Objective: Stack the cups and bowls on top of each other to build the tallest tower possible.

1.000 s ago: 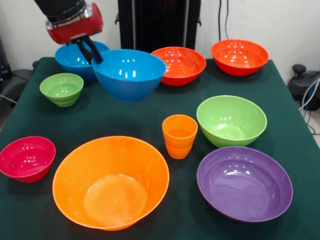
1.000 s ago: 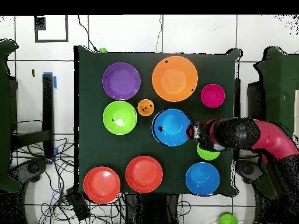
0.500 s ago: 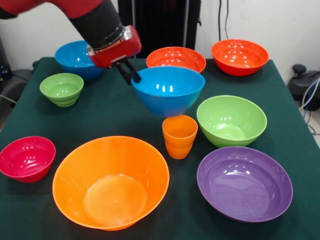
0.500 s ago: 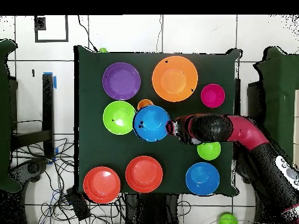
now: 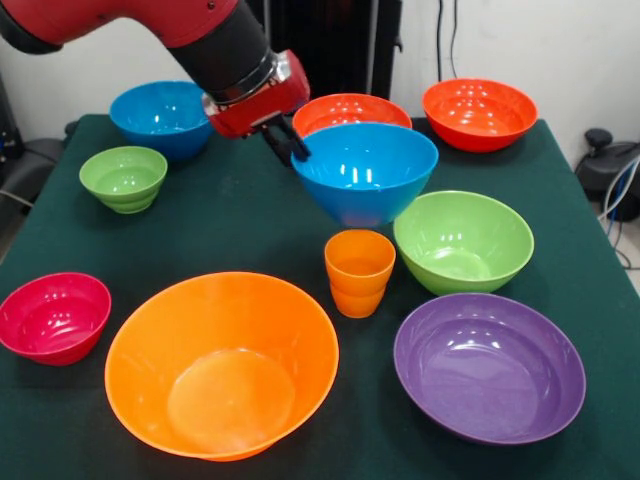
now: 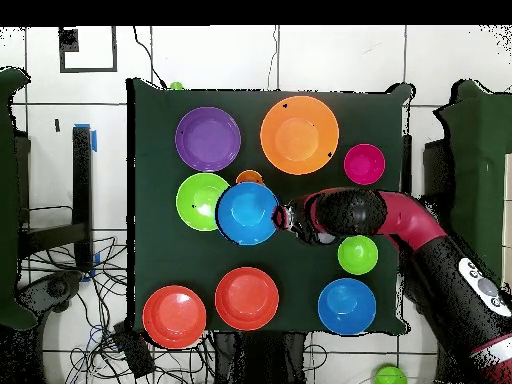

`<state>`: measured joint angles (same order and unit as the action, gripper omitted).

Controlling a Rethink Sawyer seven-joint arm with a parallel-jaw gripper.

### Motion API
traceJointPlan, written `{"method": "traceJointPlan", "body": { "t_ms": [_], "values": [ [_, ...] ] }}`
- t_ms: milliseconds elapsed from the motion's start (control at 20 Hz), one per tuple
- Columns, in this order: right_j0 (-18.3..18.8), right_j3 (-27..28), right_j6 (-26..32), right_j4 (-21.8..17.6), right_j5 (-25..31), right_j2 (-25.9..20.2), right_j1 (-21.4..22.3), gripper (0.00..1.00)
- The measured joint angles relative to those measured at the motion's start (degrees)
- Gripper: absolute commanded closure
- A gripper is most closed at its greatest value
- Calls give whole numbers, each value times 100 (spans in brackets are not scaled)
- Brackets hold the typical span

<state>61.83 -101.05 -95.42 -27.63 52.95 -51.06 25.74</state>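
large orange bowl nearest, upright, empty; its lower rim sits close to the frame edge. purple bowl beside it, crimson bowl at the other side, both upright on the green table. orange cup stands just behind the orange bowl, upright, next to the large green bowl.

gripper is clamped on the left rim of a blue bowl, held in the air, mouth up, roughly level. in the front view the bowl hangs above and just behind the cup; overhead, the bowl covers most of the cup and overlaps the edge of the green bowl. how high it hangs over them: cannot tell.

small ribbed green bowl apart at the side. second blue bowl further back, partly hidden by the arm. one red-orange bowl is half hidden behind the lifted bowl; the other sits clear at the far corner.
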Motion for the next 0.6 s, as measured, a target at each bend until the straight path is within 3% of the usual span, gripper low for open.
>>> {"method": "traceJointPlan", "body": {
  "t_ms": [400,600],
  "values": [
    [-12,487,0,214,773,2,128,100],
    [-14,639,0,213,840,4,154,100]
  ]
}}
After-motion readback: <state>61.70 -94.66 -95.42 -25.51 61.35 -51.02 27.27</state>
